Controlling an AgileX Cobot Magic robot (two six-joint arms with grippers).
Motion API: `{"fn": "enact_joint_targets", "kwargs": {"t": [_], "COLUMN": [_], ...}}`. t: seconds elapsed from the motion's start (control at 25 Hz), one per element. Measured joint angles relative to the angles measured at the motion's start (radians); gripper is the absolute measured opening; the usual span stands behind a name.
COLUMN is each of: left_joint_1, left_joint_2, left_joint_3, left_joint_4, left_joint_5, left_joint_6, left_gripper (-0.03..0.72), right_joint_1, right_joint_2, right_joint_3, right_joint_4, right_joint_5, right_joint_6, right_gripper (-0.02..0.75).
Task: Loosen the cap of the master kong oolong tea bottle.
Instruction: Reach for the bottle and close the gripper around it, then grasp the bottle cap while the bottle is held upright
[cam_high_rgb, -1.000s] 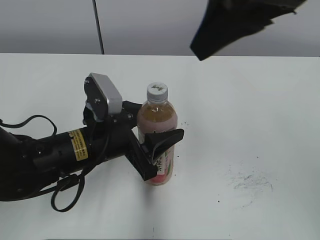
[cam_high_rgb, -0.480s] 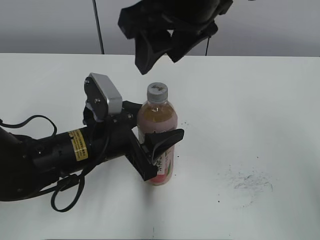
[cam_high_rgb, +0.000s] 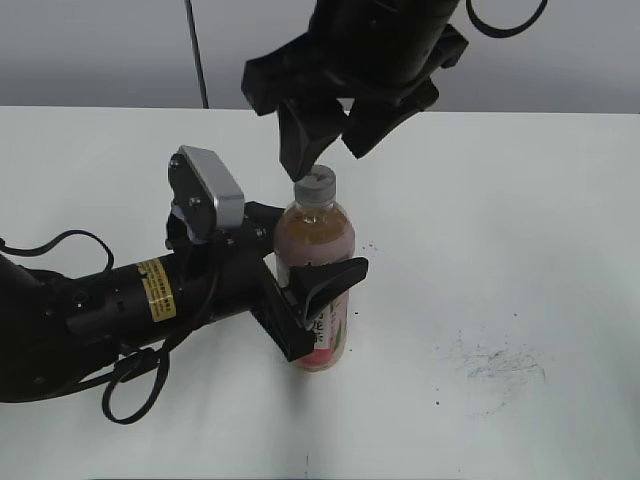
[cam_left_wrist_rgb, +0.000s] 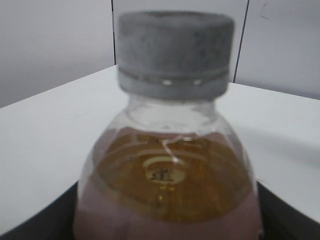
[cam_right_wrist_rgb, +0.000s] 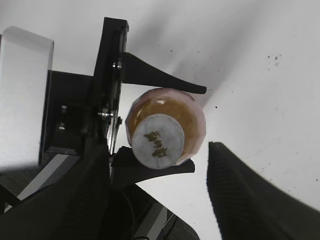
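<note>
White table fills the scene; a patch of dark scuff marks sits on it near right.

Left arm lies low across the near-left of the table, grey camera block on its wrist. Left gripper clamps the master kong oolong tea bottle at label height, one black finger on the near side, one on the far side; both touch the bottle in the right wrist view.

Right arm comes in from the top, far side. Right gripper hangs above the bottle, fingers partly open, tips just over cap level and not touching it.

Bottle stands upright at table centre, left of the scuffs, pale amber-pink tea up to the shoulder.

Cap is seated on the neck, grey-white, dark mark on top. Left wrist view is blurred; cap fills the upper frame.
</note>
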Motion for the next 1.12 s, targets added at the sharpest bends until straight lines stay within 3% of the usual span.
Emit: {"fn": "enact_joint_targets", "kwargs": {"t": [0.36, 0.64, 1.12], "left_joint_1": [0.0, 0.0, 0.0], "left_joint_2": [0.0, 0.0, 0.0], "left_joint_3": [0.0, 0.0, 0.0], "left_joint_4": [0.0, -0.001, -0.001], "left_joint_5": [0.0, -0.001, -0.001], "left_joint_6": [0.0, 0.0, 0.0], "left_gripper": [0.445, 0.445, 0.445], "right_joint_1": [0.0, 0.0, 0.0], "right_joint_2": [0.037, 0.037, 0.047], "right_joint_3": [0.002, 0.003, 0.003], "right_joint_4": [0.023, 0.025, 0.025], "right_joint_5": [0.001, 0.001, 0.002], "right_joint_6": [0.0, -0.001, -0.006], "right_gripper": [0.455, 0.365, 0.393]}}
